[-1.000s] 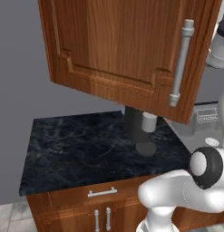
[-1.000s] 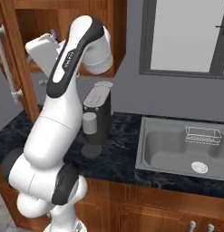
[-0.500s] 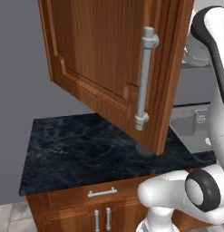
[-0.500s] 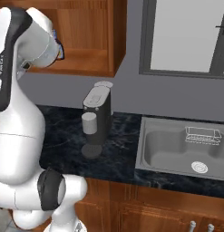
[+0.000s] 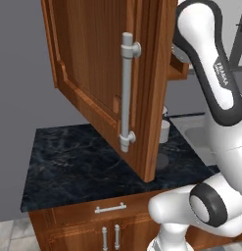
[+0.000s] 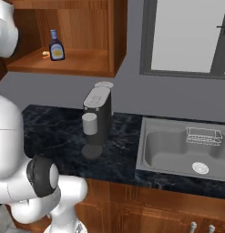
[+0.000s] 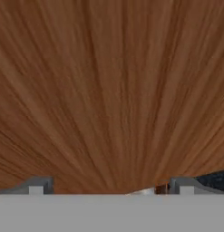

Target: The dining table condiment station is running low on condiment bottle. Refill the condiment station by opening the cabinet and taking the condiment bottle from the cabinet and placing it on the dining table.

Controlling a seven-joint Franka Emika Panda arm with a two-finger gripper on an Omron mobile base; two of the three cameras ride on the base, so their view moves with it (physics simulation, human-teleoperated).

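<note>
The cabinet [image 6: 116, 36] stands open, its door [image 5: 88, 63] swung far out with the long silver handle [image 5: 126, 93] facing the left base camera. Inside, the condiment bottle [image 6: 56, 45], dark with a pale label, stands upright at the left of the shelf. In the hand view my gripper [image 7: 111, 186] is open, its two fingertips [image 7: 38, 186] wide apart with nothing between them, and it faces the door's wood from very close. My arm [image 5: 210, 73] reaches up behind the door's free edge. The dining table and the condiment station are out of view.
A grey coffee machine [image 6: 98, 118] stands on the black marble counter [image 5: 68, 166] below the cabinet. A steel sink [image 6: 186, 148] lies to the right, under a window. A small yellow thing [image 6: 45, 54] lies beside the bottle. Drawers and doors sit under the counter.
The door has swung much further open, uncovering the shelf and the bottle. My arm has moved with the door's edge, leftward in the right base view. The jaws stayed open.
</note>
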